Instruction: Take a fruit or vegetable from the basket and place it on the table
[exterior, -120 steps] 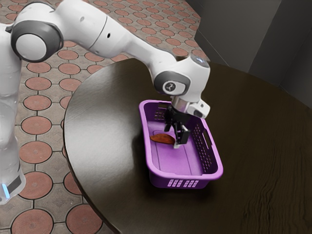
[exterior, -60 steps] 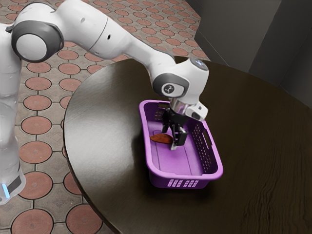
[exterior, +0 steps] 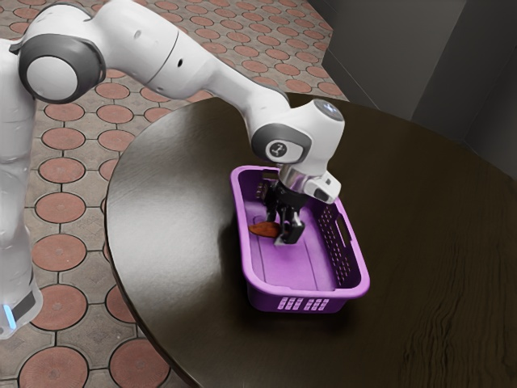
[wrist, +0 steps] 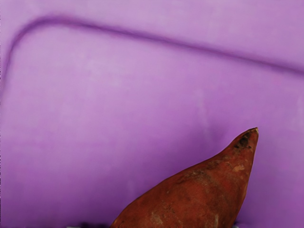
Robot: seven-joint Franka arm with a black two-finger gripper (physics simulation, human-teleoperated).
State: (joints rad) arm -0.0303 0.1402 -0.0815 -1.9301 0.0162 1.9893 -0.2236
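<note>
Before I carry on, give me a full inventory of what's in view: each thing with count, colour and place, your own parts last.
sweet potato: one, reddish-brown, lying in the basket, by the hand
basket: one, purple, slotted sides, on the table
table: one, dark brown, rounded edge, under the basket
floor: one, round reddish tiles set in grey, beyond and below the table
wall: dark grey, behind the table at the exterior view's upper right
arm: one, white with grey joints, reaching in from the exterior view's left
hand: one, black, fingers apart, low inside the basket
</note>
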